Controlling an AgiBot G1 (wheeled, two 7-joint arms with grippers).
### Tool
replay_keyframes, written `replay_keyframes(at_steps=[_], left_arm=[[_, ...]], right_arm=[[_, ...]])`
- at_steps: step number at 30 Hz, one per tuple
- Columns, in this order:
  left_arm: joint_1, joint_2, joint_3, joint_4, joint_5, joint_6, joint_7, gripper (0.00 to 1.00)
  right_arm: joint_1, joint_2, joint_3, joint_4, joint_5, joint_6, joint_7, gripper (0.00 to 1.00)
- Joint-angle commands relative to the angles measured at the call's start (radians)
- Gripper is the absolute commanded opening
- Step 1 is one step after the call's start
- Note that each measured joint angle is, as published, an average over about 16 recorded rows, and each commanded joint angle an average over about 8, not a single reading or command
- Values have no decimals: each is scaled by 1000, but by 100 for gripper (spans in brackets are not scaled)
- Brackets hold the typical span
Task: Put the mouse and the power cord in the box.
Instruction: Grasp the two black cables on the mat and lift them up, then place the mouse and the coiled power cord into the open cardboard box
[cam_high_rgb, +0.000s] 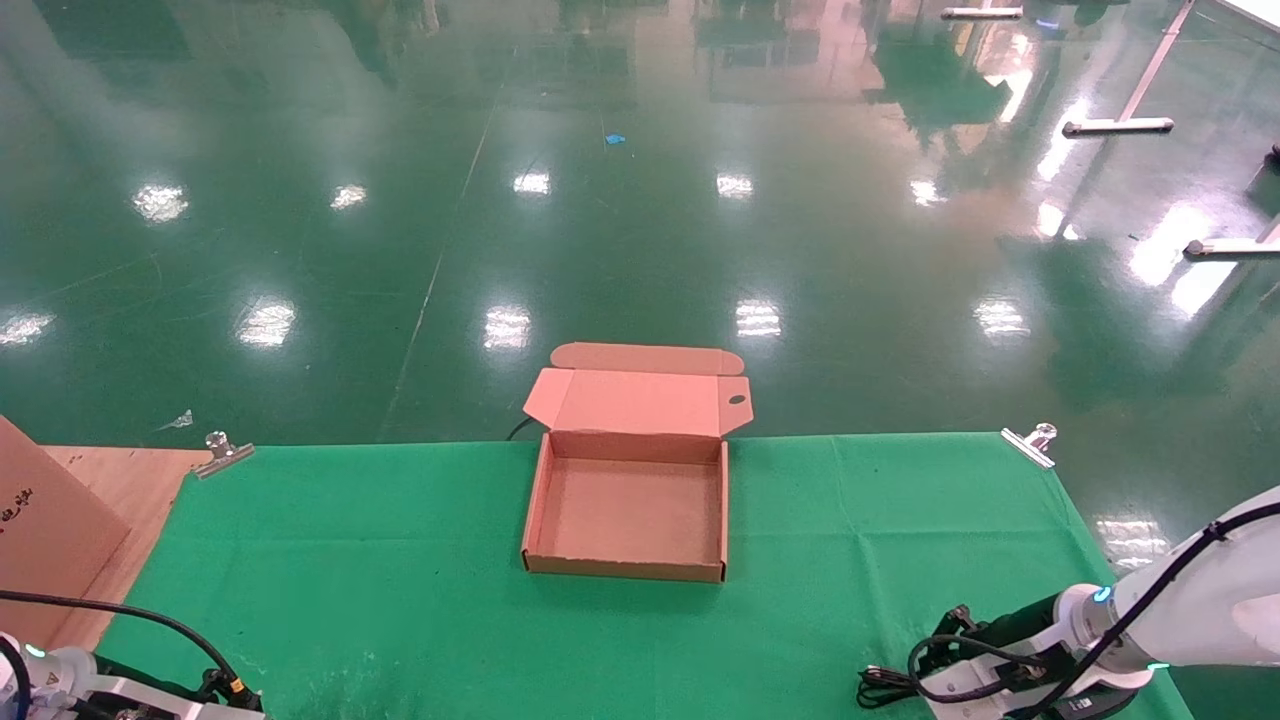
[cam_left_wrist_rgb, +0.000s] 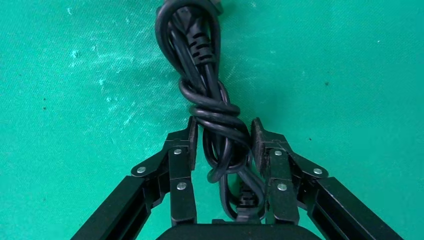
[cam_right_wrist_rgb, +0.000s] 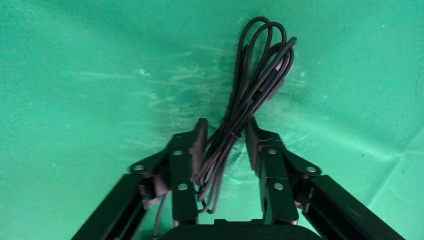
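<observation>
The box (cam_high_rgb: 630, 510) lies open and empty at the middle of the green cloth, lid folded back. In the left wrist view the power cord (cam_left_wrist_rgb: 207, 75), a thick black knotted bundle with its plug end, lies on the cloth. My left gripper (cam_left_wrist_rgb: 223, 127) is closing on its knot, one pad on each side of it. My right gripper (cam_right_wrist_rgb: 225, 127), at the near right, is open around the mouse's thin coiled cable (cam_right_wrist_rgb: 250, 85). The bundle touches one pad, with a small gap to the other. A bit of that cable (cam_high_rgb: 878, 686) shows in the head view. The mouse itself is out of view.
A larger brown carton (cam_high_rgb: 50, 530) stands at the left edge on bare wood (cam_high_rgb: 140, 480). Metal clips (cam_high_rgb: 222, 452) (cam_high_rgb: 1030, 443) hold the cloth's far corners. Beyond the table is shiny green floor.
</observation>
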Motion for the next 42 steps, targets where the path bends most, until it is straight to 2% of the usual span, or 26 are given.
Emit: replay_keyframes(at_steps=[1, 5, 14, 27, 35, 38, 42], left_arm=[[5, 4, 1, 4, 2, -5, 4, 0], [-9, 2, -3, 7, -4, -6, 12, 0], [-84, -8, -12, -3, -15, 13, 28, 0], [-291, 35, -26, -51, -31, 60, 27, 0], [-415, 93, -40, -54, -47, 57, 18, 0], [-461, 122, -50, -49, -59, 44, 14, 0], [-511, 160, -63, -35, -77, 22, 12, 0]], right_arm=[[1, 3, 0, -1, 1, -8, -1, 0], [18, 16, 7, -2, 9, -52, -2, 0], [87, 60, 22, 3, 31, -206, -19, 0], [299, 79, 61, 34, 88, -324, 5, 0], [408, 17, 77, 47, 109, -313, 42, 0], [444, -22, 86, 49, 121, -277, 64, 0], [473, -84, 93, 52, 128, -178, 83, 0]])
